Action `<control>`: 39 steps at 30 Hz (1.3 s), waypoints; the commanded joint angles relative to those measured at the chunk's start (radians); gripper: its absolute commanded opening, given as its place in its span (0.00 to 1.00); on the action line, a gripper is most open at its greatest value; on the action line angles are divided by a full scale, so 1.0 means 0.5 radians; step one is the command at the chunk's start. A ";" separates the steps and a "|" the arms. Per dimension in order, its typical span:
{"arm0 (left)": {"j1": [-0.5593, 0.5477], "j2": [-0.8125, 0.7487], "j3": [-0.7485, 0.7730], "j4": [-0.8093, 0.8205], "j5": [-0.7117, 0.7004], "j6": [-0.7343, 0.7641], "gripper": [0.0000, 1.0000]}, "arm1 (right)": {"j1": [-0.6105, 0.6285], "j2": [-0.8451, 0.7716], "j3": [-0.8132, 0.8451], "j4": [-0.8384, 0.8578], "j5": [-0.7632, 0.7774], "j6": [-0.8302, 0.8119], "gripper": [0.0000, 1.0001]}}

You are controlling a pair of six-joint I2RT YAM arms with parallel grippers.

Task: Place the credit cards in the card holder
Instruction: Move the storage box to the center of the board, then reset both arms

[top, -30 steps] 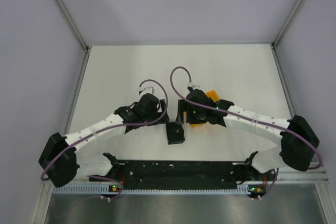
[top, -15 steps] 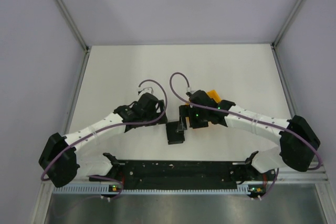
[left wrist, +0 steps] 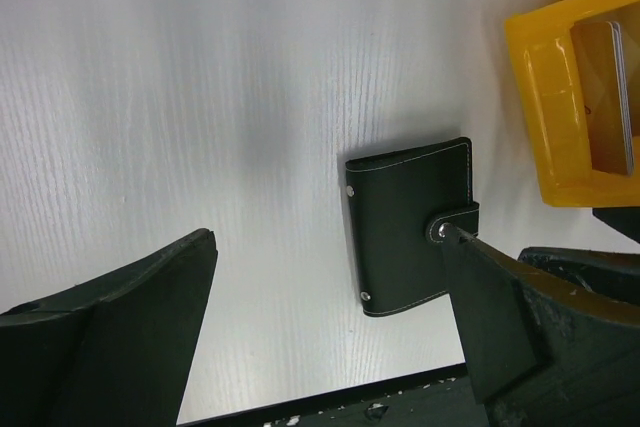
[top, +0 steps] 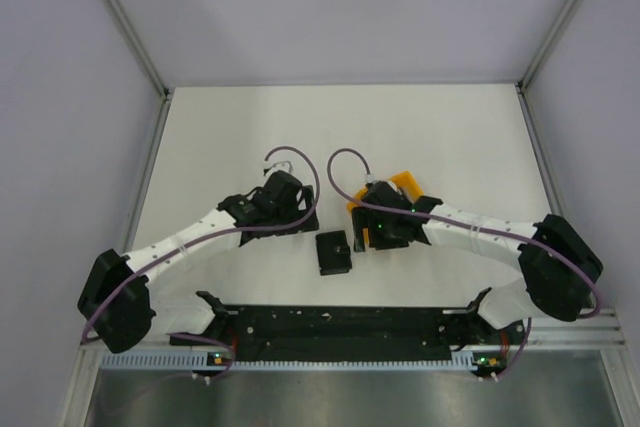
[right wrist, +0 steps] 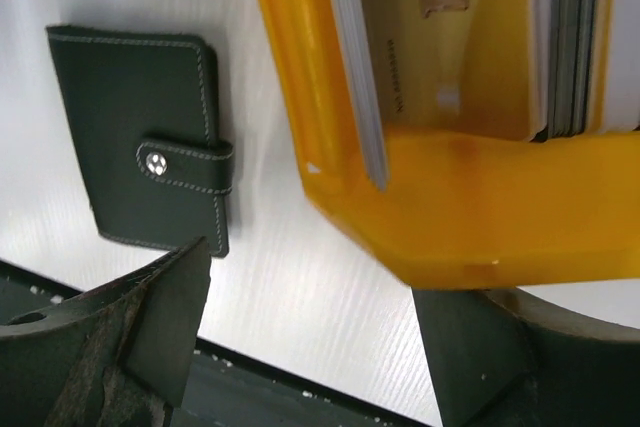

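Observation:
The card holder (top: 333,253) is a flat black wallet (left wrist: 412,225) lying shut on the white table, its snap strap fastened (right wrist: 130,162). The credit cards stand on edge in the orange bin (top: 400,187): one pale card (right wrist: 352,57) on the left and a grey stack (right wrist: 565,37) on the right, with one card (left wrist: 608,97) also showing in the left wrist view. My left gripper (left wrist: 330,317) hangs open just left of the wallet (top: 300,219). My right gripper (right wrist: 315,337) is open beside the bin's near corner (top: 365,232), only bare table between its fingers.
The orange bin (right wrist: 450,207) sits right of the wallet, close to the right gripper's far finger (right wrist: 470,357). A black rail (top: 340,322) runs along the table's near edge. Grey walls close in the table at the back and both sides.
My right gripper has drawn back to the right, off the card holder's top edge, leaving the wallet fully uncovered. The left arm has stayed almost still.

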 commanded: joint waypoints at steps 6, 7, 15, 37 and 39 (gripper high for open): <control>0.053 0.010 0.087 0.001 -0.023 0.056 0.98 | -0.173 0.126 0.193 0.132 0.251 0.048 0.79; 0.071 0.016 0.087 0.001 -0.020 0.053 0.98 | -0.194 0.139 0.205 0.129 0.245 0.038 0.79; 0.412 -0.012 0.051 0.053 0.124 0.099 0.98 | -0.253 0.237 0.166 0.332 0.058 -0.060 0.79; 0.538 -0.116 0.066 -0.024 -0.081 0.102 0.98 | -1.310 -1.132 -0.246 -0.269 0.371 -0.130 0.99; 0.568 -0.137 0.072 -0.027 -0.084 0.120 0.98 | -1.406 -1.113 -0.233 -0.248 0.520 -0.143 0.99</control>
